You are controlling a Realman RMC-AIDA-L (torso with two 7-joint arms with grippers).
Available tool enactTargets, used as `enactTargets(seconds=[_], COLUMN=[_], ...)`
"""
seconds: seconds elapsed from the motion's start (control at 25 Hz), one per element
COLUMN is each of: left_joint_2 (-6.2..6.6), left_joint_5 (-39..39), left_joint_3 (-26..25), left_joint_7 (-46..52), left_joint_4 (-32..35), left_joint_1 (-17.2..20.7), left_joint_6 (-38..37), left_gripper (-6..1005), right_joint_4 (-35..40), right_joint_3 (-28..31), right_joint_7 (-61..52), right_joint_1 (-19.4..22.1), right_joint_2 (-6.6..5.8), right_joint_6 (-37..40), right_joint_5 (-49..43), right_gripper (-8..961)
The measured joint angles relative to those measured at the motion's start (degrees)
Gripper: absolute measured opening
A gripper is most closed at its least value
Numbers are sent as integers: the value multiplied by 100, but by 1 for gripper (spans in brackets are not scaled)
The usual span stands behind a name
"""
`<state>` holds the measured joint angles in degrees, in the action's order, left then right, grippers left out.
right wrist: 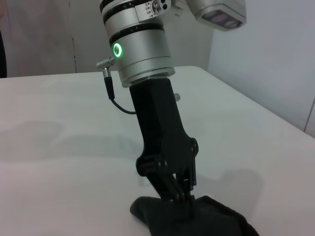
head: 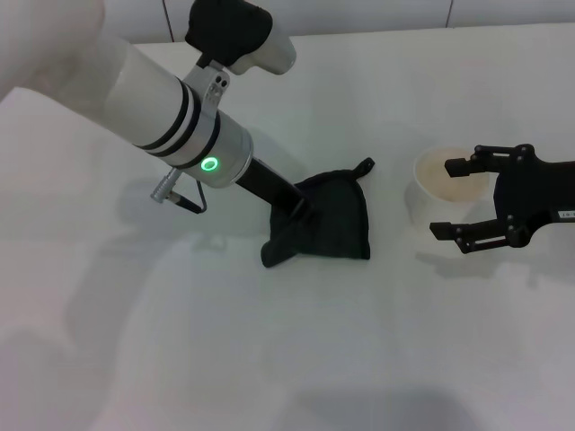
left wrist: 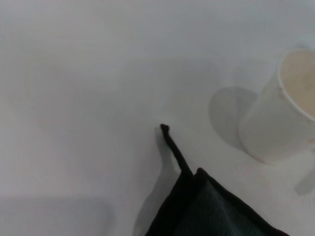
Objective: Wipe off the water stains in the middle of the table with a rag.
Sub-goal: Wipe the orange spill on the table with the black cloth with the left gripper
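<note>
The black rag [head: 332,220] lies on the white table [head: 269,359] near the middle, its loop [head: 364,166] pointing to the far right. My left gripper [head: 293,209] presses down on the rag's left part, shut on the bunched cloth; the right wrist view shows it [right wrist: 178,195] pinching the rag [right wrist: 206,219]. The left wrist view shows the rag's corner [left wrist: 211,211] and loop [left wrist: 167,132]. The water stains are not in view. My right gripper [head: 440,197] is open at the right, beside a white cup [head: 445,180].
The white paper cup [left wrist: 275,118] stands upright to the right of the rag, between the right gripper's fingers [head: 458,166] or just behind them. The table's far edge runs along the back wall.
</note>
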<state>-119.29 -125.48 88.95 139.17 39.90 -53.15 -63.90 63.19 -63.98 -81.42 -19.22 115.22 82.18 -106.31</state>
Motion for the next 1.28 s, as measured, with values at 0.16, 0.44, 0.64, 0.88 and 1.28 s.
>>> enactTargets(seconds=[0.16, 0.44, 0.64, 0.88, 1.28], left_joint_2=[-13, -14, 7, 15, -22], left_joint_5=[-223, -422, -425, -522, -503], left_joint_3=[0, -29, -53, -189, -144], left_joint_7=[209, 574, 788, 914, 249], left_joint_4=[-8, -15, -14, 8, 51], left_joint_1=[1, 15, 24, 24, -69], left_joint_6=[182, 501, 765, 927, 137], left_gripper=[67, 69, 71, 74, 78], right_joint_4=[0, 0, 1, 18, 19], right_joint_3=[1, 0, 0, 0, 0], right_joint_7=[2, -5, -11, -17, -22], right_joint_1=[-6, -6, -1, 10, -9], right_joint_2=[0, 0, 0, 0, 0], right_joint_6=[0, 0, -1, -5, -28], right_joint_5=[3, 6, 6, 6, 5], right_gripper=[869, 869, 869, 869, 869])
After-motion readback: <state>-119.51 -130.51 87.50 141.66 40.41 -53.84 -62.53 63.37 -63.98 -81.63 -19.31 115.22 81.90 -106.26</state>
